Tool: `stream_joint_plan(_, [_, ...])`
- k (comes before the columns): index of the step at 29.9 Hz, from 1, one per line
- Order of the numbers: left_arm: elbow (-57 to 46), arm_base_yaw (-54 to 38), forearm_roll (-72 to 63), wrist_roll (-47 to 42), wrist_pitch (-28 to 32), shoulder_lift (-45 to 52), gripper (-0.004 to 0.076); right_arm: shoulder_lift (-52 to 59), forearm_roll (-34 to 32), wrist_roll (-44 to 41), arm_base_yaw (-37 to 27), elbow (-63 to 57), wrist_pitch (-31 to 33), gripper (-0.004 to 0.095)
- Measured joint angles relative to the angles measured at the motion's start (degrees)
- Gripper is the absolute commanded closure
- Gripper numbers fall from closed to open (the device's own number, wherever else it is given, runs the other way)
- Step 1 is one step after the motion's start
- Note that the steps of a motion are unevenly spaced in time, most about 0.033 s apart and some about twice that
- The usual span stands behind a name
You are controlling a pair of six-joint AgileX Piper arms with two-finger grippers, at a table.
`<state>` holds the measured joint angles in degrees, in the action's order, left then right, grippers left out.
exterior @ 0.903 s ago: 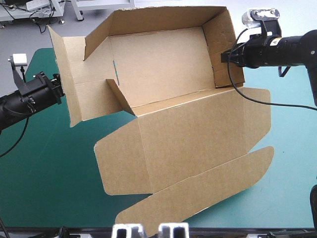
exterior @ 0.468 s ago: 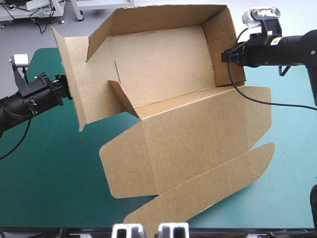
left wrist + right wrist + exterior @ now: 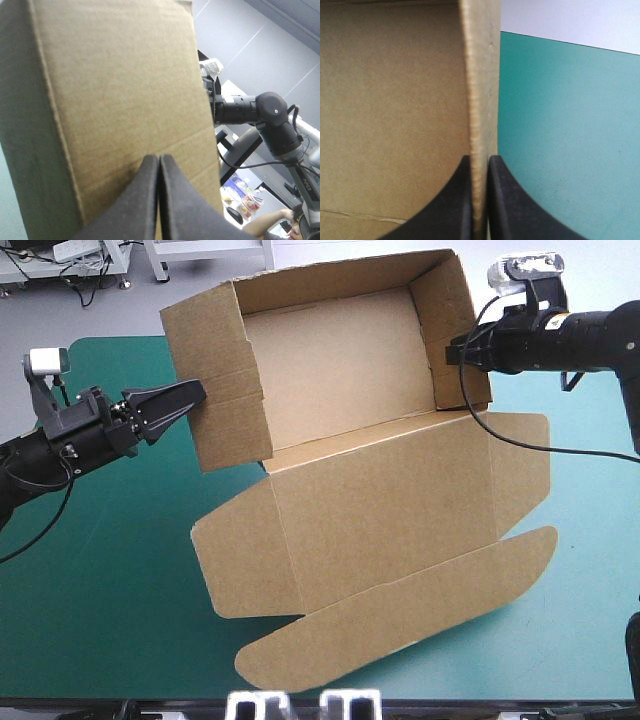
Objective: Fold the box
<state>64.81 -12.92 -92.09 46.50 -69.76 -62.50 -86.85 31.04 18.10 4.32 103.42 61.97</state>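
Note:
The brown box [image 3: 340, 360] stands as an open tray at the back of the teal-green table, with its lid [image 3: 380, 510] lying flat toward the near edge. Its left wall [image 3: 215, 380] is upright. My left gripper [image 3: 195, 392] is shut, and its tip presses on that wall's outer face. In the left wrist view the shut gripper [image 3: 159, 159] touches the brown wall [image 3: 125, 85], with the right arm [image 3: 250, 107] beyond it. My right gripper [image 3: 452, 352] is shut on the right wall. In the right wrist view the gripper [image 3: 480, 162] pinches the wall's edge [image 3: 482, 75].
Bare teal-green cover [image 3: 100, 590] lies near and left of the lid, and more shows right of the box [image 3: 565, 125]. The lid's long tuck flap [image 3: 400, 610] reaches close to the table's near edge.
The left wall, splayed outward earlier, has swung upright. My left gripper has moved right with it, its shut fingers now showing against the wall. The right gripper has stayed on the right wall.

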Motion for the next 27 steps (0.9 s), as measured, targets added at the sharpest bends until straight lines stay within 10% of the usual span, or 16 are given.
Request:
stream_joint_plan(22, [0.0,0.0,4.35,1.62,-0.34,0.35,0.0724,0.0,1.68,1.67,0.0,-0.02,-0.06,0.0907])
stream_joint_plan(27, [0.0,0.0,4.35,2.45,-0.39,0.35,0.0583,0.0,1.68,1.67,0.0,-0.02,-0.06,0.0906])
